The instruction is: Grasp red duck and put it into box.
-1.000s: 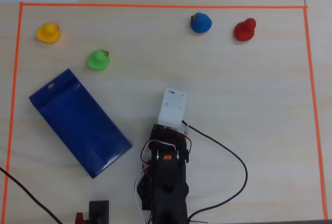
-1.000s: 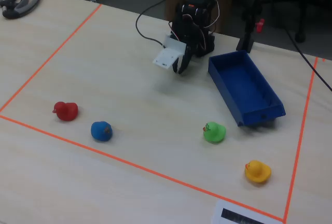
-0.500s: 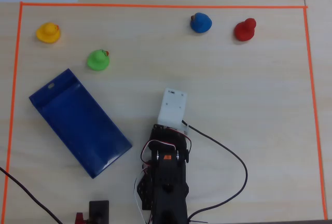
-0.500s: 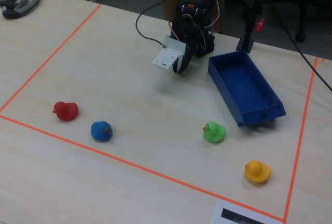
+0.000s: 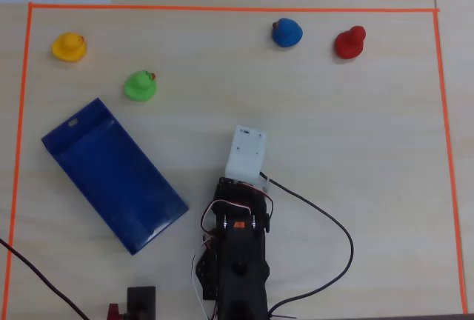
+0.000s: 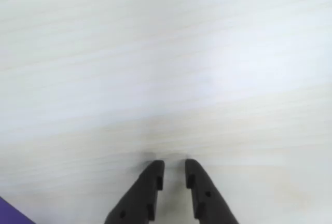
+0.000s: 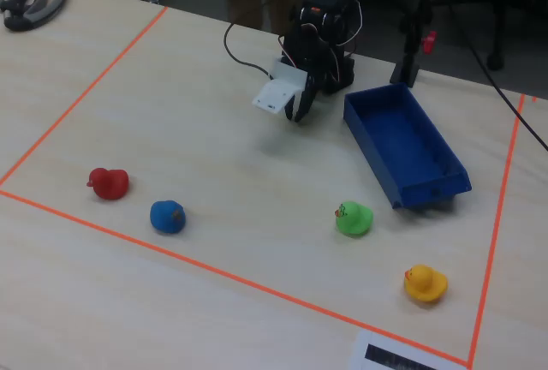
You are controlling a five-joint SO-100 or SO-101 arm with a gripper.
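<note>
The red duck (image 5: 349, 42) sits on the pale wooden table at the far right in the overhead view, next to the blue duck (image 5: 286, 32); in the fixed view it (image 7: 109, 183) is at the left. The blue open box (image 5: 111, 175) lies at the left of the arm, and shows in the fixed view (image 7: 402, 143). My gripper (image 6: 175, 164) hangs just above bare table, far from the red duck, with its black jaws a narrow gap apart and nothing between them. In the fixed view it (image 7: 300, 113) points down beside the box.
A green duck (image 5: 139, 86) and a yellow duck (image 5: 69, 47) stand beyond the box. Orange tape (image 5: 222, 9) marks the work area. A white camera mount (image 5: 246, 153) covers the gripper from above. A black cable (image 5: 337, 235) loops right of the arm.
</note>
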